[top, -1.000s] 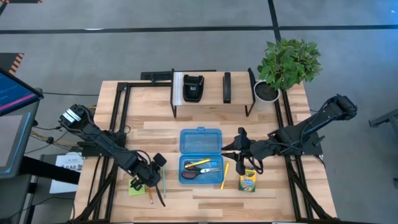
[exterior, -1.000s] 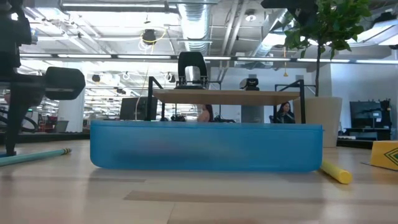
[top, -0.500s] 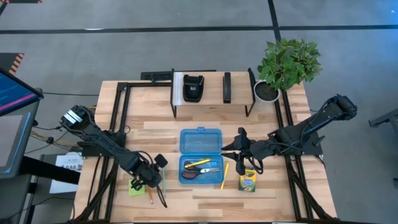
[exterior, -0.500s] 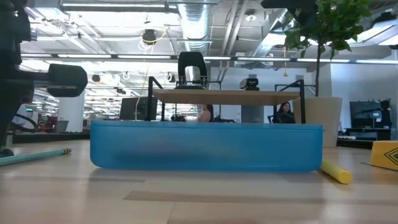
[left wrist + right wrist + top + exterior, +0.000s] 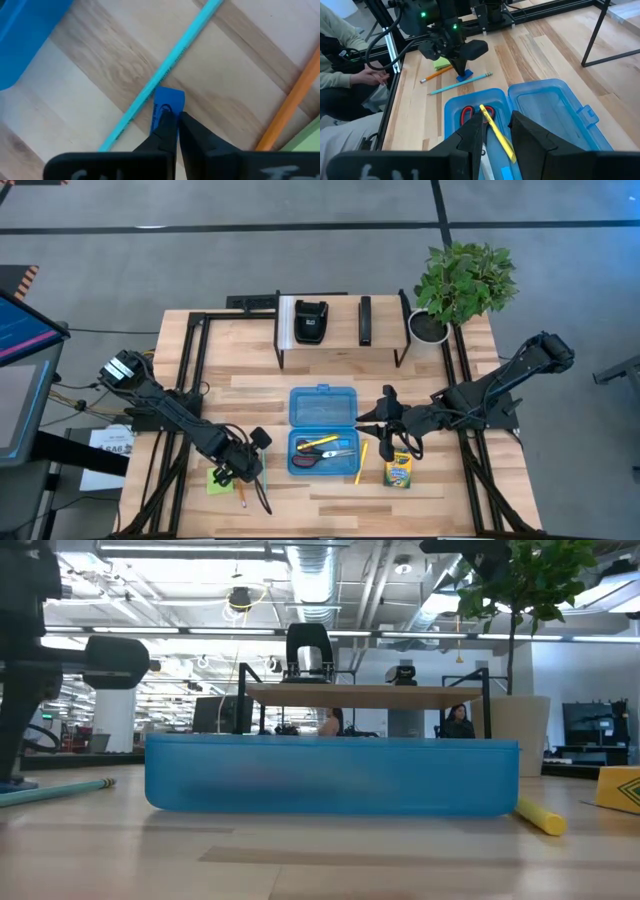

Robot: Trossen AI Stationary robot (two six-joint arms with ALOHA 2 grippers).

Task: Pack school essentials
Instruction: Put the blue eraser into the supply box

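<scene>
My left gripper (image 5: 172,117) is down on the table, fingers shut on nothing at the blue eraser (image 5: 166,102), which lies against the teal pencil (image 5: 170,75) with the orange pencil (image 5: 292,102) and green sticky-note pad (image 5: 217,481) close by. My right gripper (image 5: 495,132) hangs partly open over the blue case (image 5: 322,432), holding nothing; scissors (image 5: 318,459) lie inside, crayon box (image 5: 399,472) beside it

Overhead, table-level, two wrist close-ups
</scene>
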